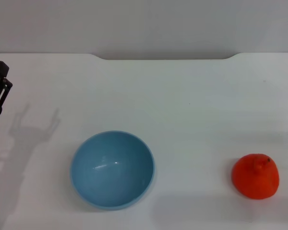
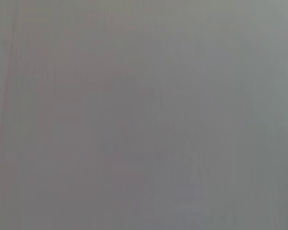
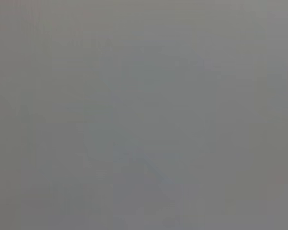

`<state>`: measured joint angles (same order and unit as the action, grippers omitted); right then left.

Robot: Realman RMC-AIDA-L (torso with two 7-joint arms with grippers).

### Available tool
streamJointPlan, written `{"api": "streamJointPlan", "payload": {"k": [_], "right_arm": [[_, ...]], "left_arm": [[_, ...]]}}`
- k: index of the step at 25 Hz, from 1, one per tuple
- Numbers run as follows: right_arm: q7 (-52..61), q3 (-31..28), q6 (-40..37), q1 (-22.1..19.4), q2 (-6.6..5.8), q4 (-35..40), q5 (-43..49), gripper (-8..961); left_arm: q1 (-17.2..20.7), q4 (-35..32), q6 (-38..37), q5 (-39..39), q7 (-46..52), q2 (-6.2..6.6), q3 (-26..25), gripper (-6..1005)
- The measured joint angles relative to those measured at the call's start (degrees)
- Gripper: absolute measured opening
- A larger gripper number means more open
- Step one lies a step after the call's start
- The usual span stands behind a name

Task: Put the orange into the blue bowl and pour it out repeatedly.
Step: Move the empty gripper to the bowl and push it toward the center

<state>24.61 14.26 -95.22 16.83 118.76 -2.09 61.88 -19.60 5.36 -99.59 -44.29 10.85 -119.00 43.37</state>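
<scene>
The blue bowl [image 1: 112, 169] stands upright and empty on the white table, left of centre near the front. The orange [image 1: 255, 176] lies on the table at the front right, well apart from the bowl, its stem nub up. My left gripper [image 1: 0, 88] shows as a dark part at the far left edge, above the table and well away from the bowl. My right gripper is out of view. Both wrist views show only a plain grey surface.
The white table [image 1: 182, 110] runs back to a far edge with a shallow notch [image 1: 165, 57]. The left arm's shadow falls on the table at the left [image 1: 24, 139].
</scene>
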Motion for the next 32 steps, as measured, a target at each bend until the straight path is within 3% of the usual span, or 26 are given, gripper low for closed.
{"api": "streamJointPlan", "payload": {"k": [8,9,11,14,17,22,24,26,32], "right_arm": [[6.3,2.4,3.0,-0.2,-0.2,3.2,2.0,469],[6.5,2.7,2.4,-0.2,-0.23,3.6,2.2,493],[6.5,2.7,2.4,-0.2,-0.23,3.6,2.2,540],[7.1,3.1,1.8,-0.2,-0.24,3.8,2.5,612],[7.6,3.1,1.8,-0.4,-0.23,3.9,2.7,612],[7.8,3.1,1.7,-0.9,-0.14,4.1,2.7,612],[7.8,3.1,1.7,-0.9,-0.13,4.2,2.7,612],[7.8,2.9,1.7,-0.9,-0.12,4.2,2.7,612],[7.8,2.6,1.8,-0.7,-0.11,4.5,2.7,612]], "left_arm": [[-1.3,-0.7,-0.3,0.0,2.8,0.13,0.1,753],[-4.0,-6.1,0.0,0.0,14.7,0.7,0.1,751],[-4.0,-6.1,0.0,0.0,14.7,0.7,0.1,747],[-5.8,-13.7,5.5,0.0,25.0,0.86,2.2,741],[-6.1,-23.9,13.7,0.0,34.0,1.05,8.4,735],[-1.8,-46.7,32.7,-1.2,46.5,1.43,21.9,726],[0.9,-56.5,41.2,-5.8,52.7,1.52,25.3,722],[3.9,-68.0,49.1,-16.9,63.2,1.44,27.8,711],[8.2,-83.9,52.4,-43.2,92.9,1.48,29.1,680]]}}
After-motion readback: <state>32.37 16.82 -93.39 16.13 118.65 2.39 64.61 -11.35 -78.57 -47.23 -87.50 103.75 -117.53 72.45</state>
